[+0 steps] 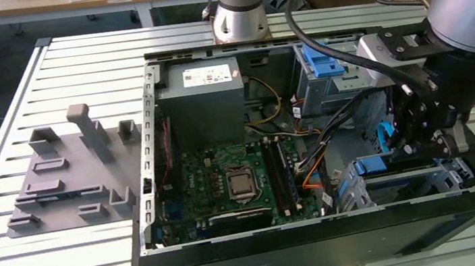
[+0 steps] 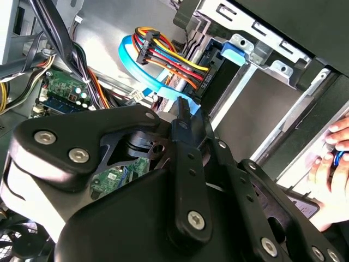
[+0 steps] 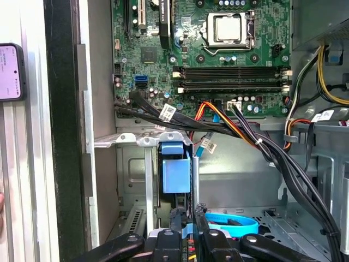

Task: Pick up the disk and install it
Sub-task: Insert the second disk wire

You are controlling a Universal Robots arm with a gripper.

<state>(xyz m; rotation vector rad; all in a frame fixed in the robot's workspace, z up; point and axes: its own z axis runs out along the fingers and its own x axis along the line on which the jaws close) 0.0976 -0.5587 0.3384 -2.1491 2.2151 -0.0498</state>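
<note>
The disk stands on edge in the drive cage at the near corner of the open computer case, on the exterior view's right. Its blue rail end shows between the cage's metal uprights, and again as a blue tab on a dark body. A bundle of coloured wires and a flat blue cable run to its end. My gripper hangs just over the cage, beside the blue rail. The black fingers are slightly open; I cannot tell whether they pinch anything.
The motherboard and grey power supply fill the case's other half. Black cable bundles cross near the cage. A grey fixture lies on the slatted table. A person's hand rests outside the case; a phone lies on the table.
</note>
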